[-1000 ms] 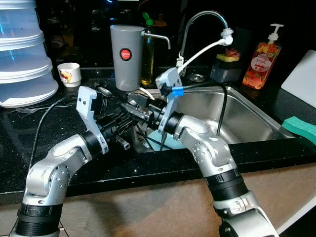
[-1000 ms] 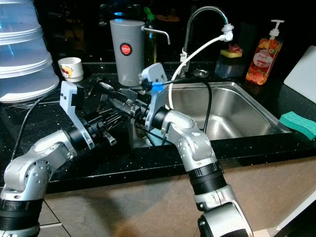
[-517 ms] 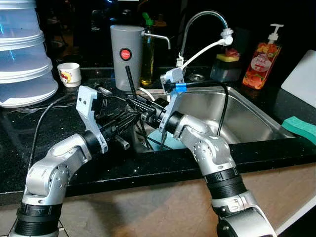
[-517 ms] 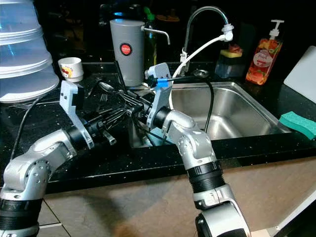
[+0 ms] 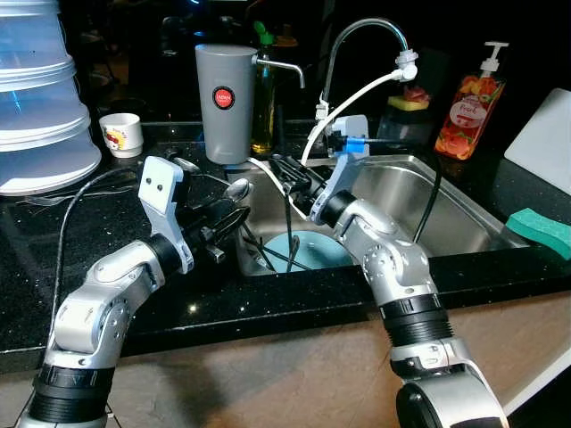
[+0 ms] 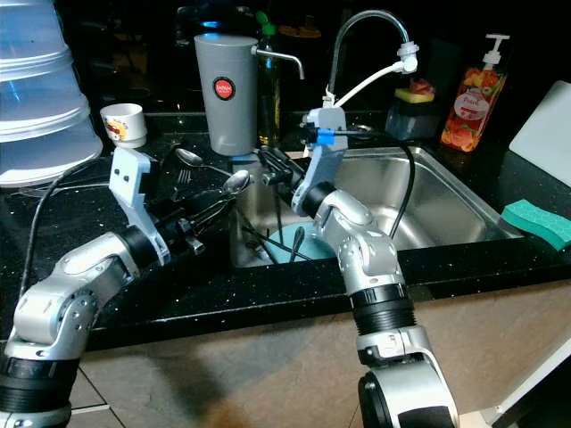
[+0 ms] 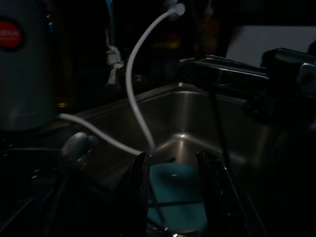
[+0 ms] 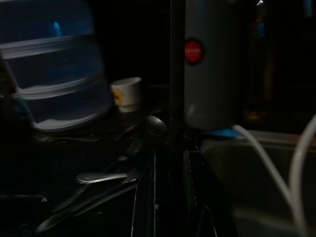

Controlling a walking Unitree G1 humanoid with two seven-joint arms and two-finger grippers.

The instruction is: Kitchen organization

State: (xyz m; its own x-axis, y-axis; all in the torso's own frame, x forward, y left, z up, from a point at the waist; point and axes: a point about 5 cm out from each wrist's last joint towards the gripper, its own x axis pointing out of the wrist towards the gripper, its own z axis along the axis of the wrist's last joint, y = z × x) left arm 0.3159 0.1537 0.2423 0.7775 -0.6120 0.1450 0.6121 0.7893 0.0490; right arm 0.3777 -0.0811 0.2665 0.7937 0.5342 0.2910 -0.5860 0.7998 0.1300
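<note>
Pointing straight up: black chopstick (image 8: 176, 74)

Black speckled countertop (image 5: 268, 299), grey canister (image 5: 225, 103), small cup (image 5: 120, 134), green sponge (image 5: 540, 231), soap bottle (image 5: 466, 105)

Two silver jointed arms carry black cuffs, white wrist camera brackets, black cables, and long black two-finger grippers.

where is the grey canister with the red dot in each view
Left eye view: grey canister at back of the counter, left of the faucet.
Right eye view: same spot.
Left wrist view: a grey slab at one edge.
Right wrist view: tall and dim.
Shared landmark: its red dot.
</note>
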